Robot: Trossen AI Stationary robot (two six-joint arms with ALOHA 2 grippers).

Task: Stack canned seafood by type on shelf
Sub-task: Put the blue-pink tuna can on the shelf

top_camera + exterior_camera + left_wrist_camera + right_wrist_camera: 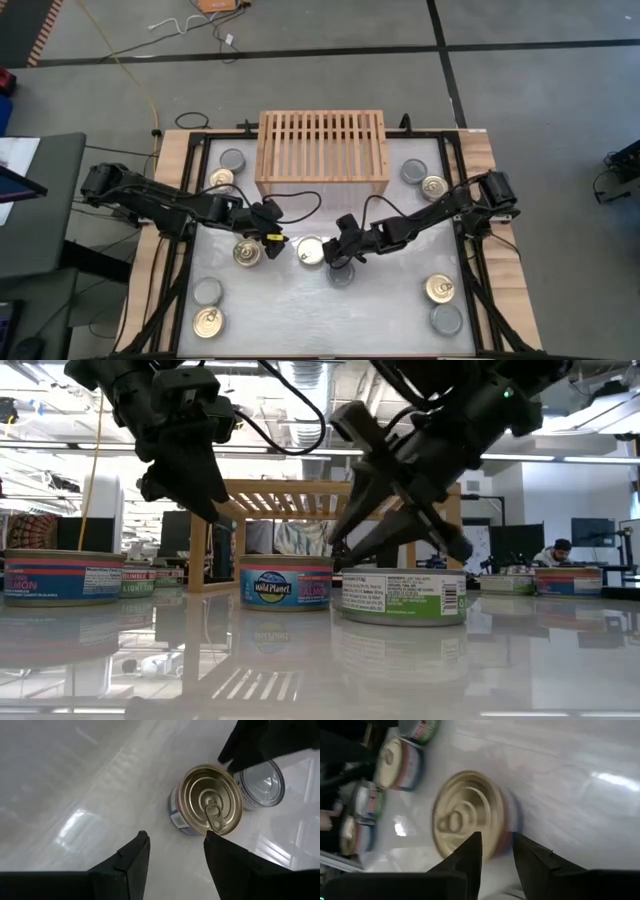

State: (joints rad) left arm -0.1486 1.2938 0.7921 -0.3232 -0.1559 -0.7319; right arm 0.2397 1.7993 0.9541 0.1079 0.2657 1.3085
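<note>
A gold-topped can (pixel 310 250) stands on the white tabletop in front of the wooden shelf (pixel 322 150), between my two grippers. My left gripper (pixel 176 836) hovers open just left of it, and the can (pixel 210 800) lies beyond its fingertips. My right gripper (pixel 496 839) is open by a narrow gap and slants down at the can's right side (pixel 505 820), above a silver-topped can (pixel 342 272). In the low view the right fingers (pixel 345 550) reach down between the blue-labelled can (pixel 285 582) and the green-labelled can (pixel 403 597). My right gripper comes at the gold-topped can's rim (pixel 492 827) slanting down from the table's right, one finger toward the top and one toward the wall. The view is blurred, and I cannot tell whether the fingers touch it.
More cans stand about the table: a gold one (pixel 247 252) under the left arm, a pair at the far left (pixel 221 178), a pair at the far right (pixel 434 186), pairs at the near left (pixel 207 322) and near right (pixel 439 289). The shelf's slatted top holds nothing.
</note>
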